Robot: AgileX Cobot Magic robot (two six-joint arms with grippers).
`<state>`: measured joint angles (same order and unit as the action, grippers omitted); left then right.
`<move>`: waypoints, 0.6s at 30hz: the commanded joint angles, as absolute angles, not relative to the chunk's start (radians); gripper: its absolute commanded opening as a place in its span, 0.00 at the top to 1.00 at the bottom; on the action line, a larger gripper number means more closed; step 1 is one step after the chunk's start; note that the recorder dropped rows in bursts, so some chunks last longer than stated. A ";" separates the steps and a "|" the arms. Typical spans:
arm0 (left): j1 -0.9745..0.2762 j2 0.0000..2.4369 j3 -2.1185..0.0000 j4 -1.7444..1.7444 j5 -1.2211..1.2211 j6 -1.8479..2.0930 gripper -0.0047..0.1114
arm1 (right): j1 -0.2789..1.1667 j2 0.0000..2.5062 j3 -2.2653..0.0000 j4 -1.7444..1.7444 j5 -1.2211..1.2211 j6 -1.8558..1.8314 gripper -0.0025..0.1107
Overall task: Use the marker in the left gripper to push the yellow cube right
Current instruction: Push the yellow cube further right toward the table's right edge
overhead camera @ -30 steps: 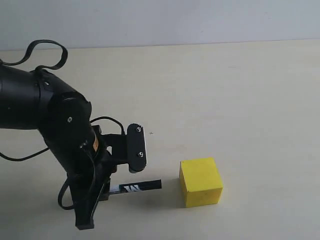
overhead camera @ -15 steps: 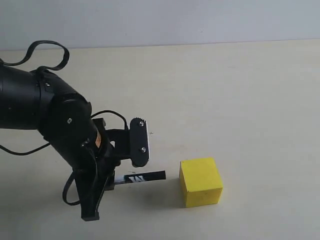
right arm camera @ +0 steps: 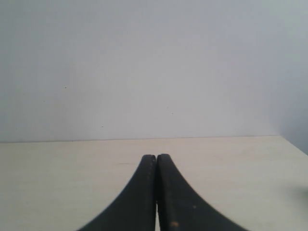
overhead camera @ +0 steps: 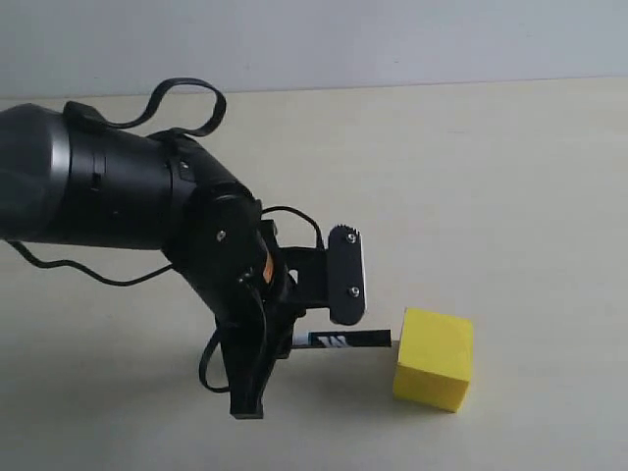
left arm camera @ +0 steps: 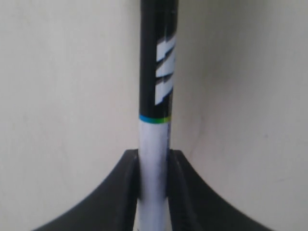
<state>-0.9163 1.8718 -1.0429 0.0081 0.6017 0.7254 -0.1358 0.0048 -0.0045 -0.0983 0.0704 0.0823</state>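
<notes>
Low over the tabletop point(overhead camera: 510, 196), the left pincer point(overhead camera: 297, 339) pinches the marker point(overhead camera: 343, 340) by its white barrel, long axis level, black end pointing right and apparently touching the yellow cube point(overhead camera: 434, 358), so the push seems nearly done and next calls for backing off left and up.

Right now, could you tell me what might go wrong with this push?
The marker tip meets the yellow cube on a face angled to it, so the cube may spin rather than slide right. The left tool grips only the marker's white end, so it could tilt or slip back.
</notes>
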 commanded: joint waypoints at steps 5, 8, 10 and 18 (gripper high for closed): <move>-0.854 1.867 -1.065 0.072 0.729 0.759 0.96 | -0.133 0.000 0.000 -0.097 0.065 0.081 0.98; -0.854 1.871 -1.074 0.076 0.762 0.785 0.96 | -0.133 0.000 0.000 -0.097 0.065 0.081 0.98; -0.854 1.876 -1.087 0.076 0.768 0.785 0.96 | -0.133 0.000 0.000 -0.097 0.065 0.081 0.98; -0.854 1.911 -1.218 0.036 0.913 0.887 0.96 | -0.133 0.000 0.000 -0.097 0.065 0.081 0.98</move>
